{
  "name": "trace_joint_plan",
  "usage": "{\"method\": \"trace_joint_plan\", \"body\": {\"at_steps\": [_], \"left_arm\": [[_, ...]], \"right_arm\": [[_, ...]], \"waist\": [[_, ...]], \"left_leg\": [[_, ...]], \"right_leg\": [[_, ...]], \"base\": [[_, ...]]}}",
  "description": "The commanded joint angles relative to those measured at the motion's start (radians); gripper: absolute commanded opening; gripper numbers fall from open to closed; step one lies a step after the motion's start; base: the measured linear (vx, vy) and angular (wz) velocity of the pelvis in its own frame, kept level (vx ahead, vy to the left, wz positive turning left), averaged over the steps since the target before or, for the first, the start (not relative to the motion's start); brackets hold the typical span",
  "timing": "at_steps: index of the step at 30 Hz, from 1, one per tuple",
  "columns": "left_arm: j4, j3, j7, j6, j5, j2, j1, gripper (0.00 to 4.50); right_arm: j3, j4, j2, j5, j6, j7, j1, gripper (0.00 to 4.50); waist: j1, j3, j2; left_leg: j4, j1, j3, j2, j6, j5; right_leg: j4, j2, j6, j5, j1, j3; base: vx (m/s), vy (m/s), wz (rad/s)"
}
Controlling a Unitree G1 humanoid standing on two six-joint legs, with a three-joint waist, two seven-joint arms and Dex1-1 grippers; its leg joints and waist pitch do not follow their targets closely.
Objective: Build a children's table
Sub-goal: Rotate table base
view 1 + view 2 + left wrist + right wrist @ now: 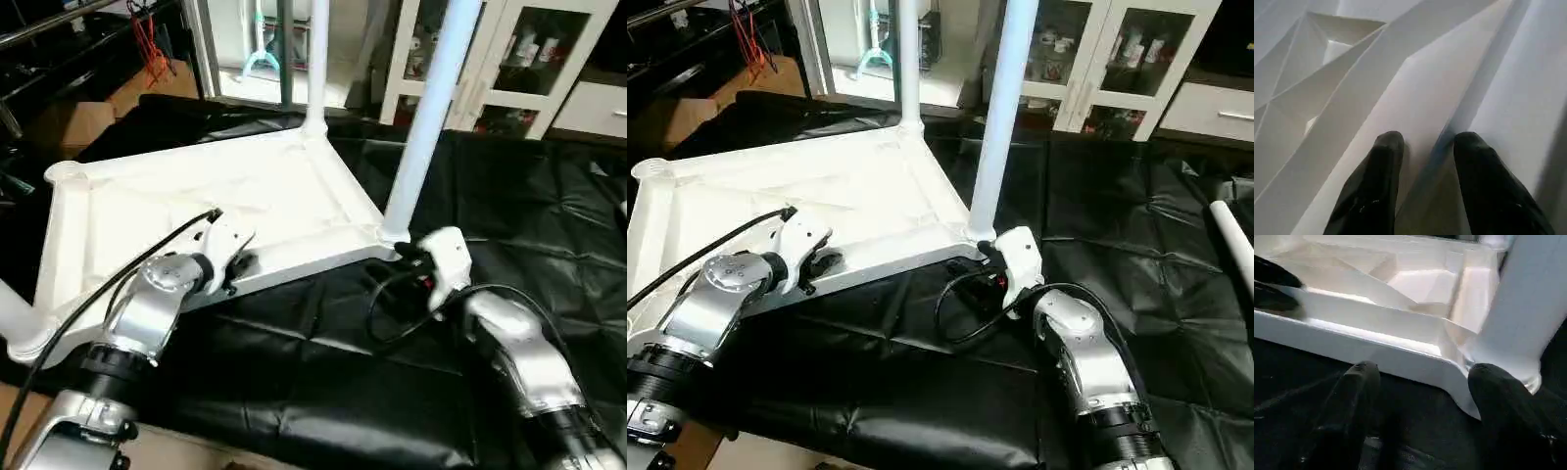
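Looking down past the silver forearms, the head views show the left end effector (238, 262) at the near rim of the upturned tabletop (167, 201), its fingers closed across that rim, one inside and one outside. From its own wrist camera the two black fingertips (1386, 147) sit either side of a raised white wall, with the X-ribs of the underside fanning out beyond; that rib detail is far plainer here than from the head. The right end effector (991, 262) hangs just beside the near right corner of the tabletop, fingers spread and holding nothing. Its wrist view gives what the head views hide: the corner socket from low down, with the foot of a leg (1528, 318) seated in it and the black sheet (1303, 382) under the rim.

A little farther out, this near leg (999, 108) rises upright from its corner socket, and a second leg (909, 59) stands at the far right corner. The far left socket (65, 172) stands empty. At the near left corner, a white leg (14, 311) angles off the edge of the left eye view. Off to the right, the right eye view catches another white tube (1236, 245) lying on the black sheet, well apart from the tabletop. Glass-fronted cabinets (529, 49) stand behind
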Motion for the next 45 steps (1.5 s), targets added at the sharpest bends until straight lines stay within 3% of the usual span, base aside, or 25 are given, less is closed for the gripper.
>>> {"method": "trace_joint_plan", "body": {"at_steps": [1, 2, 4, 6, 8, 12, 17, 18, 19, 20, 21, 22, 24, 28, 29, 32, 36, 37, 38, 40, 41, 42, 43, 44, 45], "left_arm": [[0.023, 0.016, 0.0, -0.018, -0.047, -0.063, -0.055, 1.91], [0.011, 0.048, 0.007, -0.043, -0.095, -0.113, -0.095, 1.91], [-0.007, 0.081, 0.011, -0.067, -0.141, -0.152, -0.126, 1.91], [-0.008, 0.081, 0.01, -0.066, -0.14, -0.149, -0.124, 1.91], [-0.007, 0.082, 0.009, -0.067, -0.139, -0.146, -0.122, 1.91], [0.005, 0.086, -0.015, -0.055, -0.147, -0.161, -0.128, 1.91], [-0.035, 0.1, -0.031, -0.039, -0.236, -0.239, -0.151, 1.91], [-0.115, 0.118, -0.056, -0.031, -0.315, -0.281, -0.159, 1.91], [-0.184, 0.135, -0.063, -0.011, -0.37, -0.301, -0.166, 1.91], [-0.184, 0.135, -0.063, -0.011, -0.37, -0.301, -0.166, 1.91], [-0.278, 0.152, -0.048, 0.015, -0.396, -0.296, -0.178, 1.91], [-0.317, 0.154, -0.039, 0.034, -0.377, -0.272, -0.179, 1.91], [-0.367, 0.155, -0.035, 0.065, -0.344, -0.224, -0.164, 1.91], [-0.497, 0.192, -0.067, 0.161, -0.373, -0.14, -0.011, 1.91], [-0.502, 0.194, -0.068, 0.165, -0.376, -0.138, -0.003, 2.2], [-0.581, 0.202, -0.046, 0.221, -0.341, -0.04, 0.141, 2.31], [-0.553, 0.199, -0.014, 0.298, -0.281, 0.034, 0.129, 2.73], [-0.52, 0.175, -0.023, 0.298, -0.252, 0.065, 0.118, 2.73], [-0.498, 0.16, -0.033, 0.294, -0.239, 0.082, 0.111, 2.87], [-0.453, 0.121, -0.061, 0.299, -0.222, 0.111, 0.097, 3.14], [-0.436, 0.103, -0.072, 0.293, -0.213, 0.122, 0.092, 3.18], [-0.421, 0.084, -0.081, 0.3, -0.203, 0.134, 0.088, 3.31], [-0.399, 0.045, -0.106, 0.303, -0.185, 0.156, 0.084, 3.31], [-0.392, 0.019, -0.125, 0.304, -0.174, 0.172, 0.083, 3.43], [-0.382, -0.018, -0.15, 0.311, -0.161, 0.19, 0.08, 3.57]], "right_arm": [[-0.01, 0.197, 0.025, -0.037, -0.078, -0.036, -0.175, 3.24], [-0.028, 0.35, 0.039, -0.048, -0.133, -0.055, -0.305, 3.24], [-0.05, 0.499, 0.05, -0.052, -0.183, -0.073, -0.432, 3.24], [-0.05, 0.504, 0.05, -0.054, -0.184, -0.073, -0.436, 3.24], [-0.046, 0.529, 0.054, -0.059, -0.194, -0.071, -0.453, 3.24], [-0.049, 0.727, 0.079, -0.086, -0.283, -0.068, -0.56, 3.24], [-0.038, 0.836, 0.092, -0.138, -0.311, -0.18, -0.652, 3.24], [-0.06, 0.839, 0.099, -0.119, -0.319, -0.19, -0.678, 3.24], [-0.081, 0.834, 0.104, -0.093, -0.317, -0.167, -0.691, 3.24], [-0.081, 0.834, 0.104, -0.093, -0.317, -0.167, -0.691, 3.24], [-0.089, 0.812, 0.105, -0.074, -0.321, -0.105, -0.69, 3.24], [-0.086, 0.806, 0.104, -0.07, -0.331, -0.062, -0.681, 3.24], [-0.085, 0.792, 0.103, -0.06, -0.345, -0.006, -0.657, 3.24], [-0.099, 0.745, 0.096, -0.038, -0.372, 0.067, -0.591, 3.24], [-0.1, 0.742, 0.096, -0.037, -0.372, 0.069, -0.588, 3.24], [-0.108, 0.63, 0.072, -0.012, -0.367, 0.116, -0.491, 3.24], [-0.081, 0.404, 0.027, 0.034, -0.285, 0.236, -0.35, 3.24], [-0.064, 0.334, 0.006, 0.04, -0.262, 0.276, -0.302, 3.24], [-0.055, 0.301, -0.006, 0.038, -0.255, 0.29, -0.278, 3.24], [-0.042, 0.243, -0.032, 0.031, -0.247, 0.307, -0.231, 3.24], [-0.039, 0.223, -0.041, 0.03, -0.243, 0.312, -0.215, 3.24], [-0.037, 0.197, -0.052, 0.028, -0.237, 0.316, -0.195, 3.24], [-0.033, 0.157, -0.069, 0.025, -0.231, 0.322, -0.165, 3.24], [-0.033, 0.121, -0.079, 0.027, -0.219, 0.324, -0.143, 3.24], [-0.036, 0.069, -0.094, 0.034, -0.197, 0.327, -0.112, 3.24]], "waist": [[-0.005, -0.062, -0.006], [-0.004, -0.065, -0.002], [0.003, -0.069, -0.006], [0.009, -0.067, -0.007], [0.009, -0.071, -0.01], [0.011, -0.088, -0.008], [0.019, -0.082, -0.021], [0.021, -0.081, -0.02], [0.02, -0.08, -0.043], [0.028, -0.079, -0.031], [0.025, -0.077, -0.045], [0.027, -0.075, -0.038], [0.016, -0.066, -0.046], [0.011, -0.065, -0.041], [0.012, -0.066, -0.038], [0.013, -0.067, -0.038], [0.034, -0.063, -0.03], [0.034, -0.06, -0.035], [0.042, -0.06, -0.026], [0.042, -0.062, -0.022], [0.041, -0.062, -0.028], [0.042, -0.066, -0.01], [0.041, -0.065, -0.016], [0.042, -0.066, -0.006], [0.043, -0.066, -0.012]], "left_leg": [[-0.067, 0.022, -0.007, 0.018, -0.004, -0.204], [-0.066, 0.02, -0.007, 0.018, -0.015, -0.207], [-0.059, 0.02, -0.002, 0.023, -0.004, -0.162], [-0.057, 0.008, -0.002, 0.022, 0.034, -0.091], [-0.054, 0.009, -0.003, 0.02, 0.06, -0.042], [-0.041, 0.008, -0.003, 0.017, 0.096, 0.039], [-0.042, 0.011, 0.003, 0.024, 0.115, 0.011], [-0.043, 0.011, 0.003, 0.026, 0.11, -0.001], [-0.044, 0.01, 0.007, 0.027, 0.113, -0.008], [-0.044, 0.01, 0.005, 0.03, 0.107, -0.022], [-0.045, 0.01, 0.008, 0.032, 0.109, -0.029], [-0.045, 0.008, 0.006, 0.033, 0.109, -0.027], [-0.049, 0.007, 0.006, 0.029, 0.112, -0.056], [-0.051, 0.009, 0.007, 0.03, 0.079, -0.074], [-0.051, 0.013, 0.007, 0.029, 0.068, -0.079], [-0.054, 0.015, 0.006, 0.028, 0.054, -0.097], [-0.057, 0.026, 0.005, 0.029, 0.04, -0.116], [-0.059, 0.023, 0.006, 0.026, 0.039, -0.121], [-0.059, 0.024, 0.002, 0.026, 0.031, -0.126], [-0.06, 0.022, 0.0, 0.022, 0.014, -0.132], [-0.061, 0.02, 0.001, 0.021, 0.009, -0.135], [-0.059, 0.02, -0.002, 0.02, 0.0, -0.131], [-0.059, 0.021, 0.0, 0.02, 0.001, -0.133], [-0.057, 0.021, -0.002, 0.019, 0.0, -0.133], [-0.058, 0.02, -0.002, 0.018, 0.007, -0.131]], "right_leg": [[-0.072, -0.07, -0.267, -0.055, 0.031, 0.034], [-0.08, -0.073, -0.267, -0.112, 0.038, 0.032], [-0.074, -0.07, -0.287, -0.047, 0.031, 0.034], [-0.058, -0.066, -0.273, 0.069, 0.036, 0.033], [-0.052, -0.064, -0.262, 0.147, 0.038, 0.032], [-0.035, -0.06, -0.307, 0.293, 0.04, 0.028], [-0.037, -0.065, -0.332, 0.24, 0.035, 0.027], [-0.038, -0.068, -0.329, 0.217, 0.035, 0.029], [-0.04, -0.068, -0.328, 0.208, 0.037, 0.03], [-0.037, -0.073, -0.329, 0.191, 0.038, 0.031], [-0.038, -0.07, -0.324, 0.188, 0.036, 0.031], [-0.036, -0.068, -0.313, 0.185, 0.034, 0.03], [-0.04, -0.063, -0.285, 0.137, 0.033, 0.03], [-0.045, -0.062, -0.279, 0.092, 0.032, 0.033], [-0.046, -0.06, -0.279, 0.094, 0.03, 0.033], [-0.046, -0.054, -0.27, 0.076, 0.027, 0.031], [-0.051, -0.052, -0.242, 0.052, 0.02, 0.033], [-0.056, -0.049, -0.233, 0.04, 0.022, 0.033], [-0.054, -0.052, -0.223, 0.03, 0.022, 0.033], [-0.056, -0.053, -0.215, 0.026, 0.024, 0.033], [-0.057, -0.053, -0.216, 0.029, 0.024, 0.034], [-0.052, -0.056, -0.228, 0.045, 0.024, 0.034], [-0.057, -0.053, -0.227, 0.053, 0.024, 0.033], [-0.052, -0.052, -0.228, 0.076, 0.025, 0.033], [-0.054, -0.051, -0.226, 0.091, 0.028, 0.033]], "base": [[0.0, 0.0, 0.0], [-0.05, 0.006, -0.03], [-0.058, 0.006, -0.01], [0.0, 0.0, 0.0], [0.0, 0.0, 0.0], [0.0, 0.0, 0.0], [0.0, 0.0, 0.0], [0.0, 0.0, 0.0], [0.0, 0.0, 0.0], [0.0, 0.0, 0.0], [0.0, 0.0, 0.0], [0.0, 0.0, 0.0], [0.0, 0.0, 0.0], [0.0, 0.0, 0.0], [0.0, 0.0, 0.0], [0.0, 0.0, 0.0], [0.0, 0.0, 0.0], [0.0, 0.0, 0.0], [0.0, 0.0, 0.0], [0.0, 0.0, 0.0], [0.0, 0.0, 0.0], [0.0, 0.0, 0.0], [0.0, 0.0, 0.0], [0.0, 0.0, 0.0], [0.0, 0.0, 0.0]]}}
